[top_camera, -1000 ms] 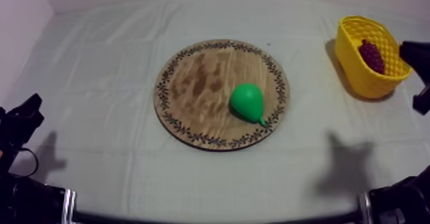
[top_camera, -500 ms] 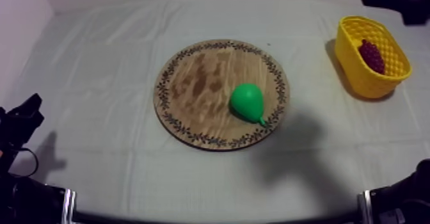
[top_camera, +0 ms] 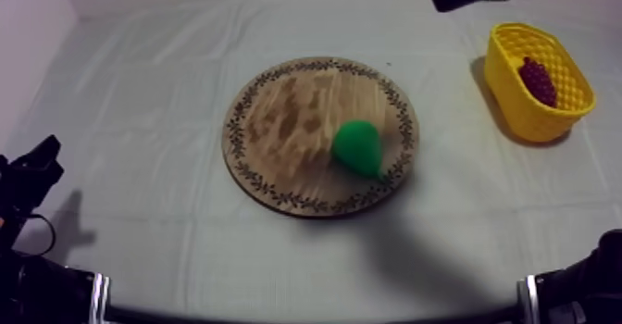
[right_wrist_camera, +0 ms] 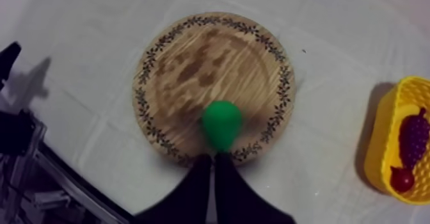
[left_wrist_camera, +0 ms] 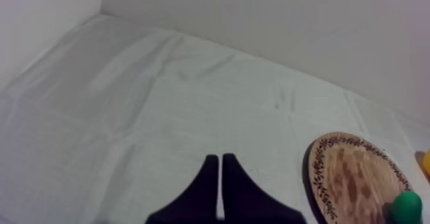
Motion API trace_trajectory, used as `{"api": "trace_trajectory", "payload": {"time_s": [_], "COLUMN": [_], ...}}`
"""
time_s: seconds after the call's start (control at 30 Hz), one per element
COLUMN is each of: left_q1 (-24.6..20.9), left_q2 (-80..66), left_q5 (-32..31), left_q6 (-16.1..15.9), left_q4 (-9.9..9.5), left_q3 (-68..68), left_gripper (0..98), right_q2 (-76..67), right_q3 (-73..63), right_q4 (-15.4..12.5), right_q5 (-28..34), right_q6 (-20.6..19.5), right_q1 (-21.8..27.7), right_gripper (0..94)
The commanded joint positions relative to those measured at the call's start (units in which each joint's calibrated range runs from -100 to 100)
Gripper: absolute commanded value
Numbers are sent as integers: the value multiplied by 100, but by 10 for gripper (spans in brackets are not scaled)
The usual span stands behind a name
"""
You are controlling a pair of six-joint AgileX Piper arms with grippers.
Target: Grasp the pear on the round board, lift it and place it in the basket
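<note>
pear (top_camera: 357,147) lies on the round wooden board (top_camera: 278,133), on the side toward the yellow basket (top_camera: 541,115) and close to the patterned rim. the basket stands well apart from the board and holds a bunch of grapes (top_camera: 538,80) and a small red fruit (right_wrist_camera: 402,179). your right gripper (right_wrist_camera: 213,157) hangs in the air well away from the pear, fingers together in a narrow wedge, empty. your left gripper (left_wrist_camera: 219,157) sits over the cloth (left_wrist_camera: 160,111) off to the board's side, fingers likewise pressed together on nothing.
</note>
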Motion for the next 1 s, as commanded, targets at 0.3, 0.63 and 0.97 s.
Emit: {"api": "trace_trajectory", "payload": {"time_s": [0.3, 0.63, 0.97], "left_q1": [2, 2, 2], "left_q2": [0, 0, 0], "left_q5": [-1, -1, -1], "left_q6": [-1, -1, -1], "left_q4": [2, 2, 2], "left_q3": [0, 0, 0], "left_gripper": [1, 1, 1], "right_q2": [1269, 2095, 2623], "right_q3": [-279, -208, -259], "right_q4": [107, 71, 7], "right_q5": [90, 98, 102], "right_q6": [-611, -842, -802], "right_q1": [2, -42, -38], "right_gripper": [2, 2, 43]}}
